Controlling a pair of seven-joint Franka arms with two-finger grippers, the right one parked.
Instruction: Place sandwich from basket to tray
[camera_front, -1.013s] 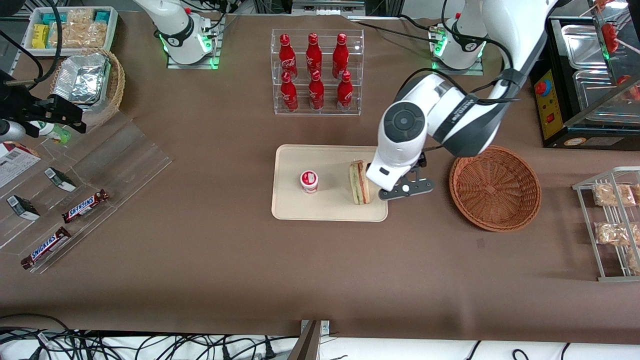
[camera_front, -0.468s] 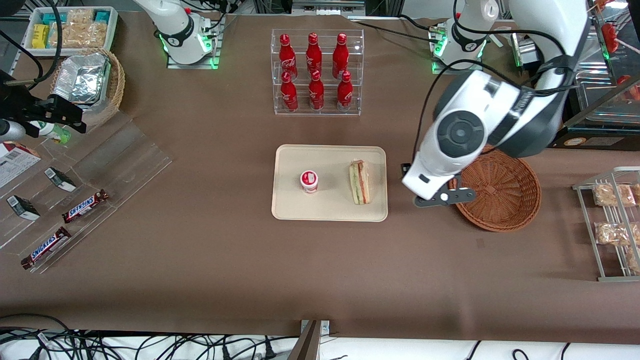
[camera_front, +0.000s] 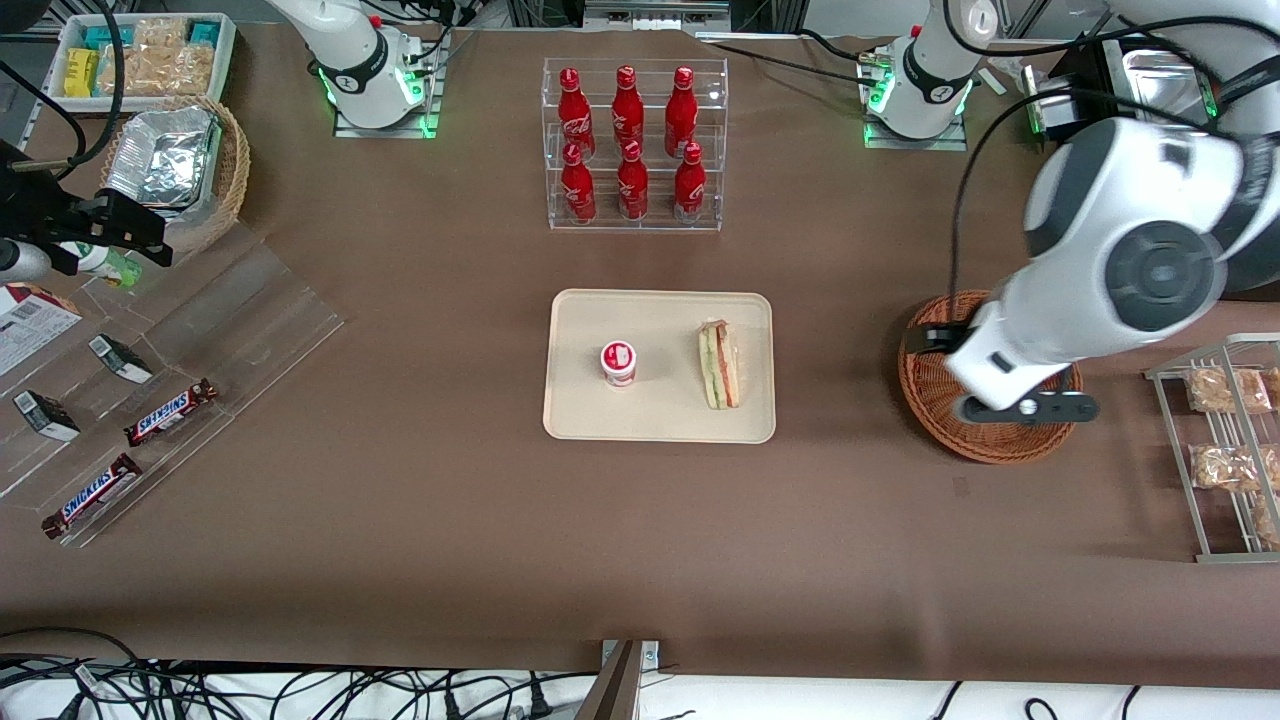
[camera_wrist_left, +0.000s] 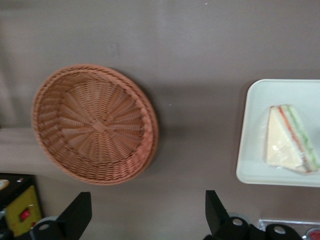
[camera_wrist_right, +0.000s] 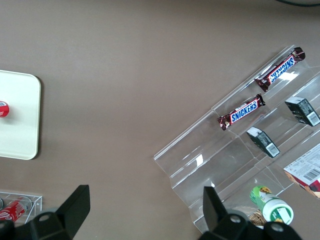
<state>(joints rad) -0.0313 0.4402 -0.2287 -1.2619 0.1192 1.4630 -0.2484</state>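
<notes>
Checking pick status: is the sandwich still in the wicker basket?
No, the basket is empty under the open pincer; the sandwich lies on the tray.

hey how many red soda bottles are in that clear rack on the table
6 red bottles stand in the clear rack: three in the upper row, three in the lower row, nearer the front camera. None seem hidden. The gripper hangs open above the basket, holding nothing.

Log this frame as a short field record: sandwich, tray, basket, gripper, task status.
sandwich: lies on the tray, beside a small red-lidded cup
tray: cream, mid-table, nearer the front camera than the bottle rack
basket: empty, toward the working arm's end of the table
gripper: above the basket, jaws open, holding nothing
task status: sandwich is in the tray
</notes>
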